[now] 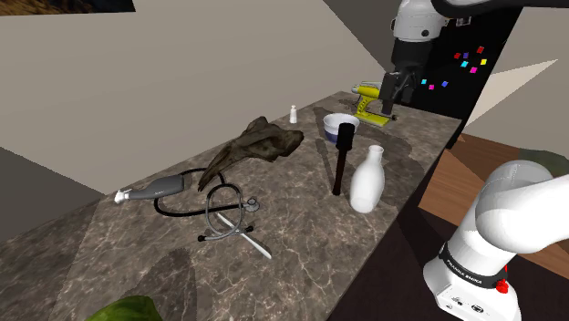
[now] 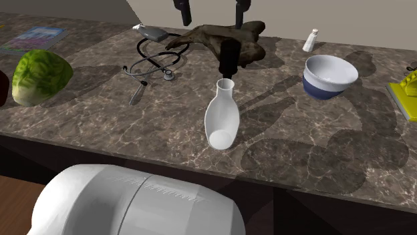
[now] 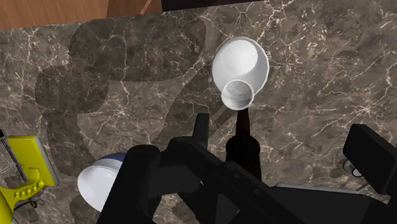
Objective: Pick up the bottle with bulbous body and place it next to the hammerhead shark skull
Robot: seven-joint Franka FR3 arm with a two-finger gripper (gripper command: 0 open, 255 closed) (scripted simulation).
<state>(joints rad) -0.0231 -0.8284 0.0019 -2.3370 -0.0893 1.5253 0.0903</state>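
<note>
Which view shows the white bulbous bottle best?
The second exterior view: the bottle stands central, neck and bulbous body in full profile. The shoulder view also shows it whole, from farther off; the wrist view looks down on its mouth.

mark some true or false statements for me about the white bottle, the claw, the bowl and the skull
1. The white bottle stands upright on the counter. True.
2. The claw is shut on the white bottle. False: it is open, high above the counter, holding nothing.
3. The bowl lies upside down. False: it stands with its opening up.
4. A stethoscope lies beside the skull. True.
5. The white bottle leans on the skull. False: it stands apart from it.
</note>
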